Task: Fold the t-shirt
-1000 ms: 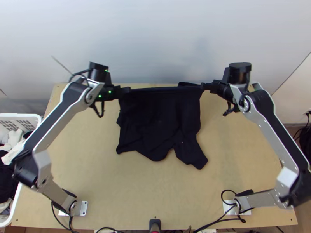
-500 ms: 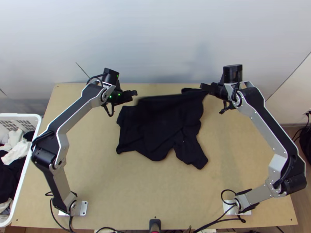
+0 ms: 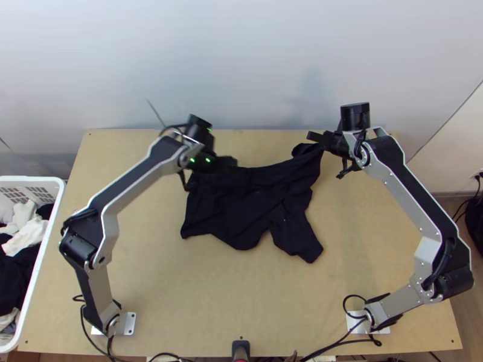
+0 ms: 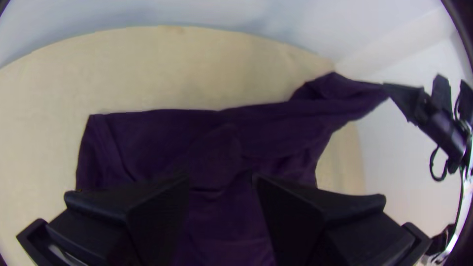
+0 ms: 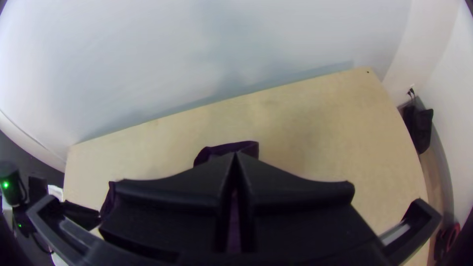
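While the flat-fingered black right gripper (image 3: 315,137) grasps a raised end of the rumpled black t-shirt (image 3: 241,211) on the light wooden table (image 3: 169,289), the matching left gripper (image 4: 221,182) hangs released above its far half, spreading seemingly underway, a left pinch likely wanted next.

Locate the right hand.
In the top view, the right hand is right of centre near the far edge of the table, closed on the raised far right part of the t-shirt.
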